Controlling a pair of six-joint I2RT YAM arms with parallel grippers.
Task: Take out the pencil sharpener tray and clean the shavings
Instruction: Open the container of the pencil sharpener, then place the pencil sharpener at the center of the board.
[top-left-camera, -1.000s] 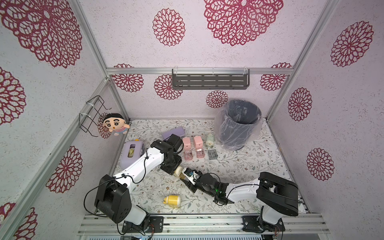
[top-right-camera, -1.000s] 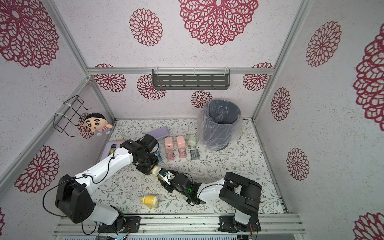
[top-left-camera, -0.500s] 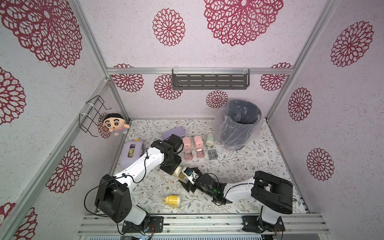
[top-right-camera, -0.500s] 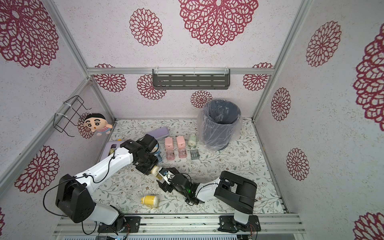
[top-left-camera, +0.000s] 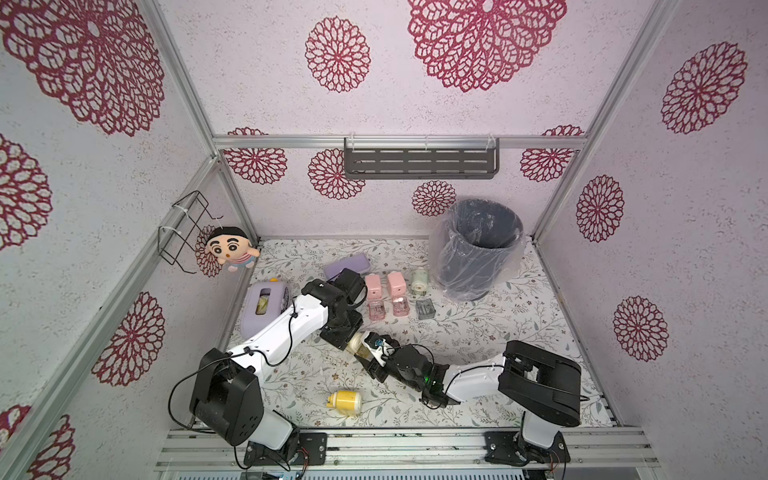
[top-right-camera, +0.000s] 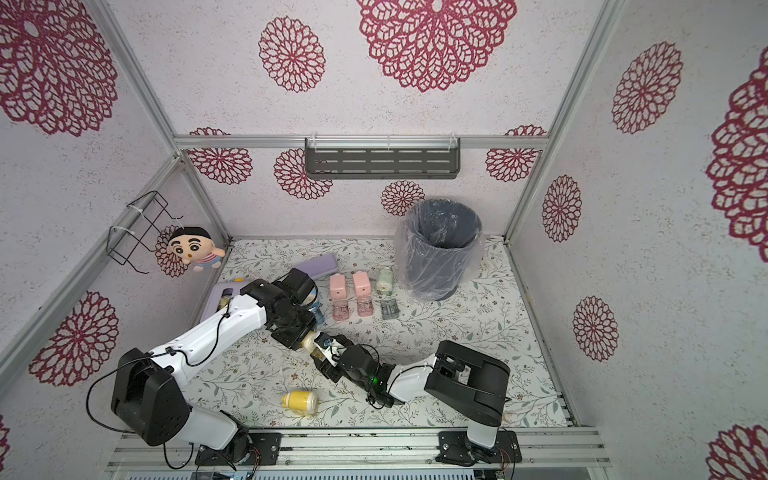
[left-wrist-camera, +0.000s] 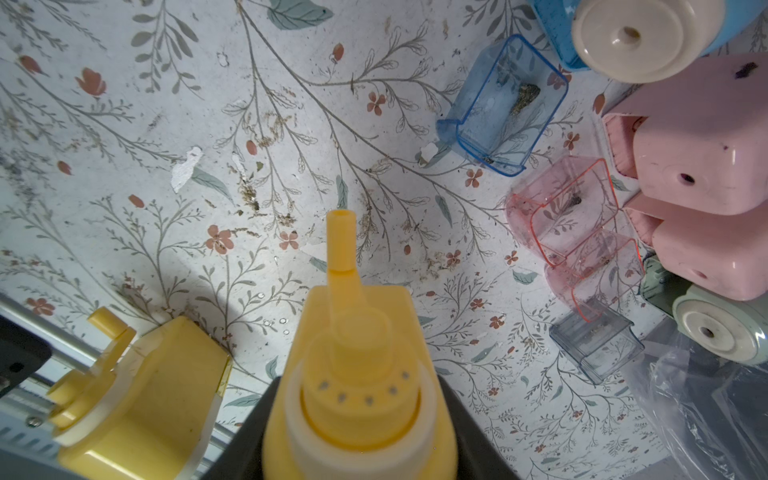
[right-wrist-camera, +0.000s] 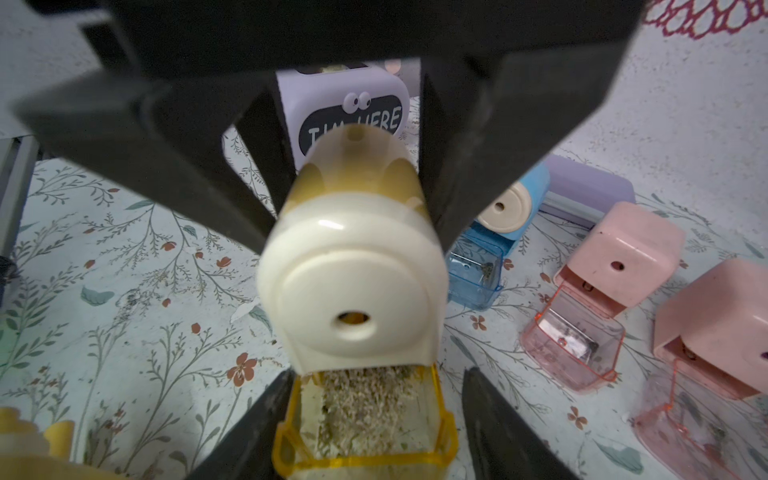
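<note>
Floral-papered bench (top-left-camera: 478, 332) inside a walled enclosure, with a lined bin (top-left-camera: 465, 270) standing at 1 o'clock in a top view. Just off bench centre toward 9 o'clock, the left pincer (top-left-camera: 345, 334) is clamped on the cream sharpener (right-wrist-camera: 353, 266). The amber tray (right-wrist-camera: 446, 432) protrudes partway from the sharpener's lower end, loaded with the shavings (right-wrist-camera: 361, 407) — fine tan crumbs, loosely heaped. The right pincer (right-wrist-camera: 377, 370) straddles the tray with jaws partly apart and a gap showing on one side, so it is not yet gripping. Assessment: the tray is thin clear plastic — light, stiff, smooth-walled and likely brittle under a hard squeeze. Take hold across the two side walls near the outer lip with moderate pressure, then draw straight out and level. Any tilt would likely spill the load.
</note>
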